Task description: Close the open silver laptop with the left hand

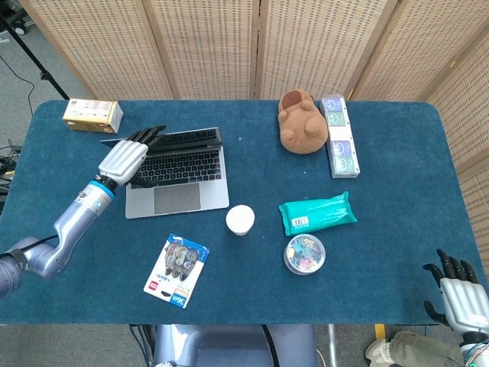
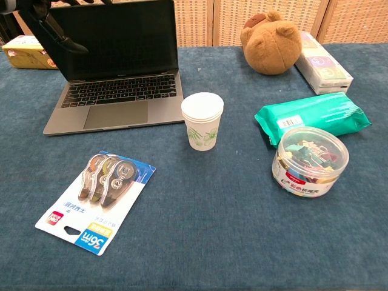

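The silver laptop (image 1: 177, 191) lies at the table's left, its lid partly lowered and tilted forward over the keyboard. My left hand (image 1: 126, 157) rests on the lid's upper left edge, fingers stretched flat along the back of the screen. In the chest view the laptop (image 2: 115, 103) still shows its dark screen, and the left hand (image 2: 53, 29) has its thumb lying across the screen's top left corner. My right hand (image 1: 457, 289) hangs off the table's front right corner, fingers apart and holding nothing.
A yellow box (image 1: 92, 115) sits behind the laptop at the far left. A paper cup (image 1: 240, 219) stands just right of the laptop's front corner, a correction tape pack (image 1: 177, 270) in front. Plush bear (image 1: 302, 122), green wipes (image 1: 317, 212) and clip tub (image 1: 304, 254) lie to the right.
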